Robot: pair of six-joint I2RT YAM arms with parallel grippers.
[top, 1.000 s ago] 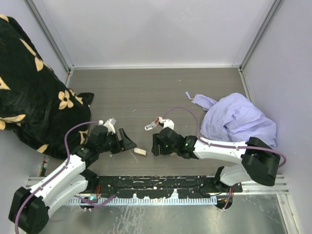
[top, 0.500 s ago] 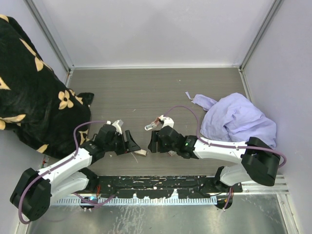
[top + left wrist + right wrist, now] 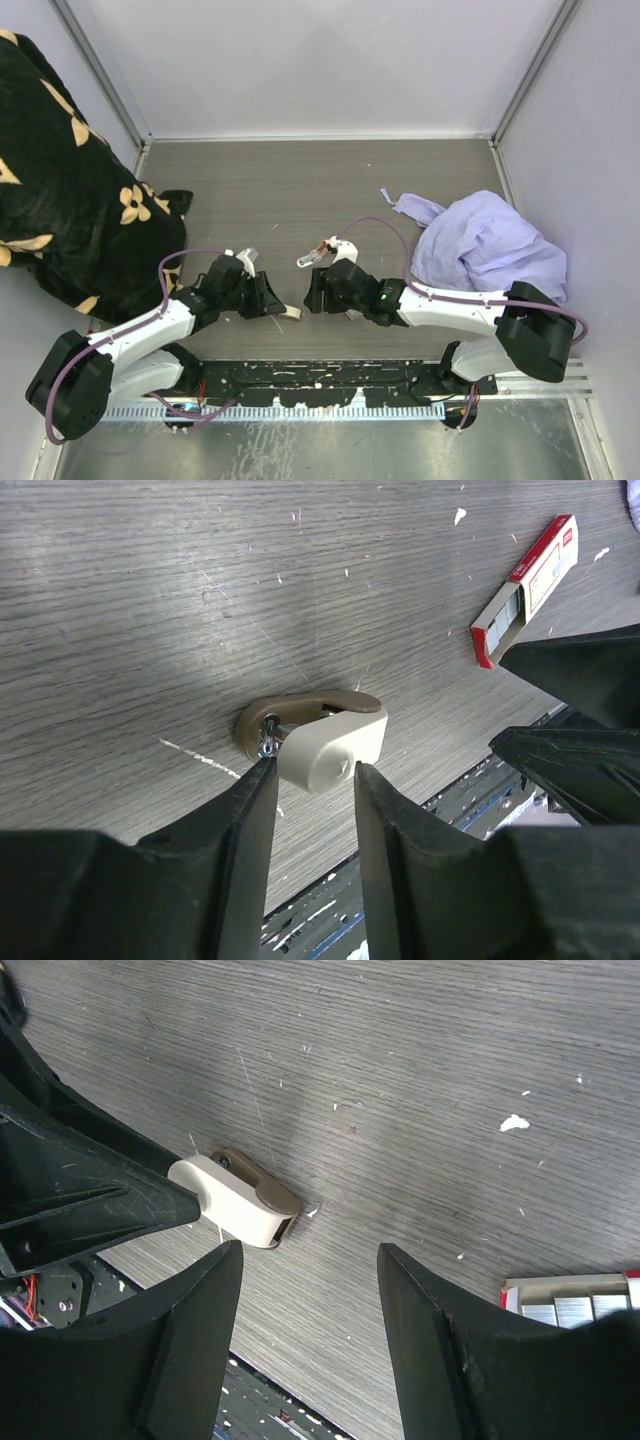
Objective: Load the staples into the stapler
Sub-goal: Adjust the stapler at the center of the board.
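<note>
The stapler (image 3: 290, 313) is small, cream with a brown base, and lies on the wood table between the arms. It also shows in the left wrist view (image 3: 320, 735) and the right wrist view (image 3: 240, 1200). My left gripper (image 3: 274, 302) (image 3: 313, 770) is low over the table. Its jaws stand narrowly apart, one on each side of the stapler's near end. My right gripper (image 3: 312, 296) (image 3: 308, 1250) is wide open and empty, just right of the stapler. The staples box (image 3: 527, 575) (image 3: 575, 1300) is red and white, partly slid open, and lies under the right wrist. It is mostly hidden in the top view.
A black blanket with tan flowers (image 3: 60, 180) fills the left side. A lavender cloth (image 3: 490, 245) lies at the right. The black base rail (image 3: 330, 385) runs along the table's near edge, close behind both grippers. White flecks dot the wood.
My left gripper has moved right to the stapler and its jaws have narrowed around the stapler's end. My right gripper shifted slightly left, still open. The stapler has not moved.
</note>
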